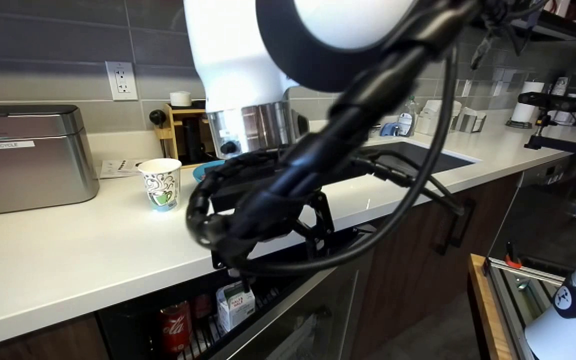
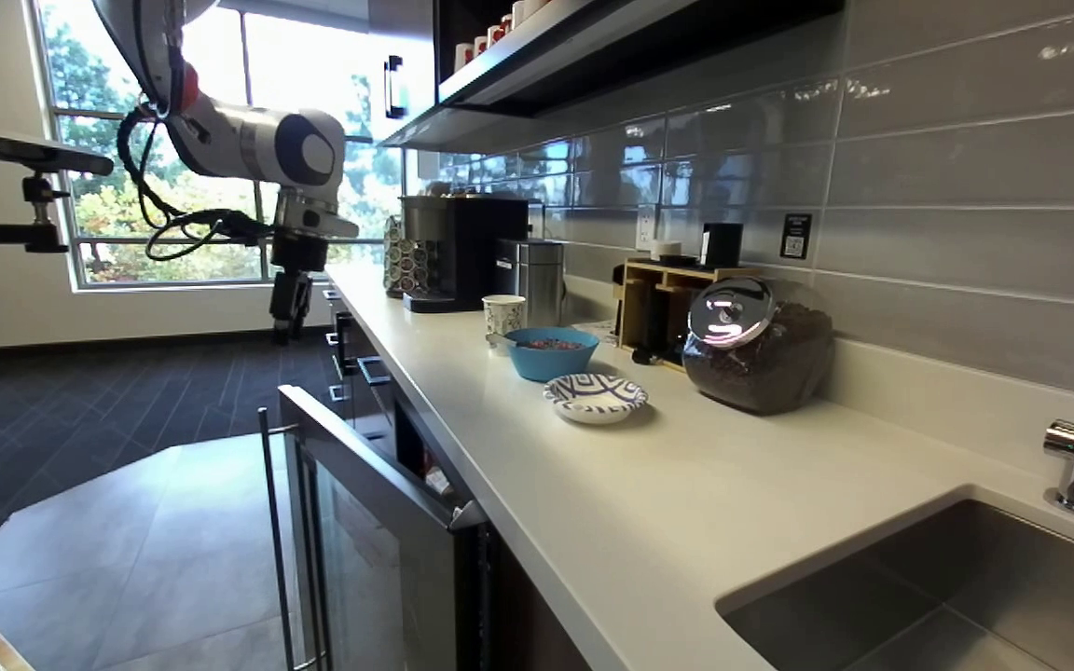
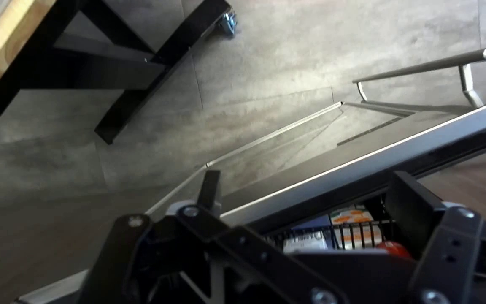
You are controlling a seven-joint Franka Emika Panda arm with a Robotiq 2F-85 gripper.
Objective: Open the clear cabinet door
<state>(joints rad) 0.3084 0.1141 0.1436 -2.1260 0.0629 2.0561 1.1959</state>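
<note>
The clear cabinet door (image 1: 293, 302) stands swung partly open below the counter, see-through glass in a silver frame. It also shows in an exterior view (image 2: 364, 466) and the wrist view (image 3: 352, 169). Its long silver bar handle (image 2: 274, 531) runs upright near the free edge and shows in the wrist view (image 3: 424, 65). My gripper (image 3: 306, 175) is open and empty, pointing down above the door. In the wrist view the door's top frame crosses between the fingers. In an exterior view my gripper (image 2: 287, 331) appears above and apart from the door; cables partly cover it elsewhere (image 1: 278, 272).
A red can (image 1: 174, 327) and a carton (image 1: 235, 306) stand inside the cabinet. The counter (image 1: 93, 250) edge is close to my arm, with a paper cup (image 1: 160, 185) on it. A blue bowl (image 2: 553, 354) and patterned bowl (image 2: 596, 399) are farther along. A wooden-edged bench (image 1: 490, 310) stands opposite.
</note>
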